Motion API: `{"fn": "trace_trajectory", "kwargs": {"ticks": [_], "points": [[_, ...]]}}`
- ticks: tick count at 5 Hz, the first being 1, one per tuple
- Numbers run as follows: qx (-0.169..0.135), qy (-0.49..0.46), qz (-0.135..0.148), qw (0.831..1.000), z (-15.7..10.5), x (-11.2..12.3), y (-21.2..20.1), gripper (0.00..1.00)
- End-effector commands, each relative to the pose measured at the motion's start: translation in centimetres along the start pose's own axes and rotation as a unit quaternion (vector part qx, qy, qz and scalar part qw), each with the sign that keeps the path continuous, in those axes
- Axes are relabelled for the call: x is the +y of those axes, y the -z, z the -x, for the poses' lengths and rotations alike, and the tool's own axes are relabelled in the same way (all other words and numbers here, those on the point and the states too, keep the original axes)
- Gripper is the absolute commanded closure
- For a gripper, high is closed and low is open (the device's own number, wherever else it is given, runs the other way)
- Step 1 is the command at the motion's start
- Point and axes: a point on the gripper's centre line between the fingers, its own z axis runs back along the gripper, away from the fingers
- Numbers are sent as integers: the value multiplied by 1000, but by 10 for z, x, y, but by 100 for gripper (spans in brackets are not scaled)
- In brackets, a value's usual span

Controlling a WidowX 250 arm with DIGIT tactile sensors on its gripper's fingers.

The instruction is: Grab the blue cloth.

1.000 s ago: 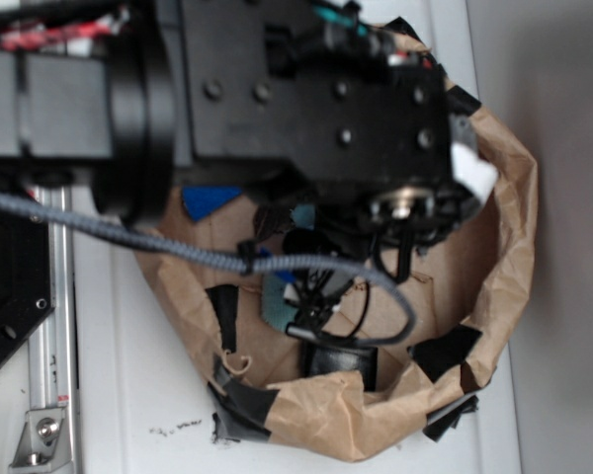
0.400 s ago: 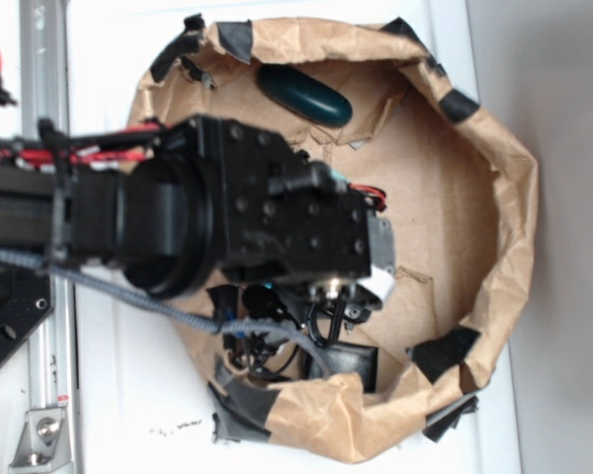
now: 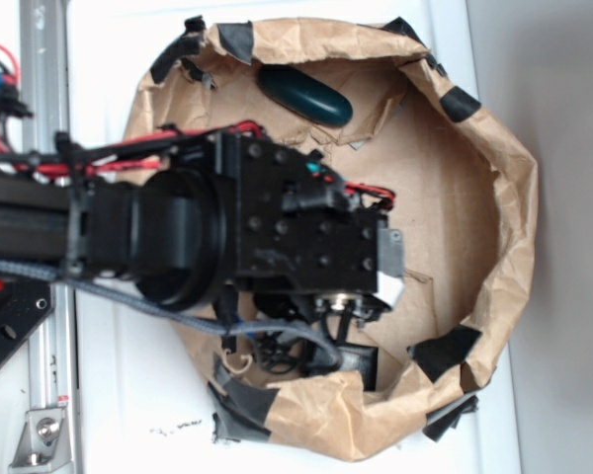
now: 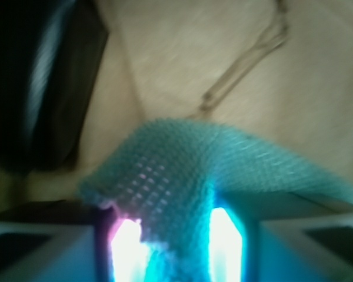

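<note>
The blue cloth (image 4: 212, 176) is pinched between the two pale fingers (image 4: 226, 235) of the claw (image 4: 176, 241) — the wrist view shows its aqua weave bunched up in the gap and draping away to the right over a brown paper floor. The claw is clamped on the cloth, one fold rising in a peak above the fingers.

From the exterior view the cloth itself is hidden under the black arm (image 3: 227, 237), which reaches in from the left edge of the white bench (image 3: 109, 395) and covers the left and middle of the container. That container is a crumpled brown paper bag (image 3: 504, 217) with its rim rolled down and patched with black tape, lying open like a shallow basin and filling most of the bench. Inside it, near the far rim at the top, lies a dark green glossy oval thing (image 3: 306, 96), well apart from the claw. A dark block-like shape (image 3: 361, 363) sits by the bag's near rim just below the arm — what it is cannot be told. A metal rail (image 3: 44, 79) runs along the bench's left edge.
</note>
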Motion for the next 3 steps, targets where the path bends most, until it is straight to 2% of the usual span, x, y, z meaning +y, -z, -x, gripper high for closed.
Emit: {"fn": "trace_trajectory", "kwargs": {"ticks": [1, 2, 3], "points": [[-46, -77, -66, 994, -14, 36, -47, 100], [-54, -107, -78, 990, -5, 38, -72, 100], [-75, -154, -49, 984, 15, 31, -122, 100]]}}
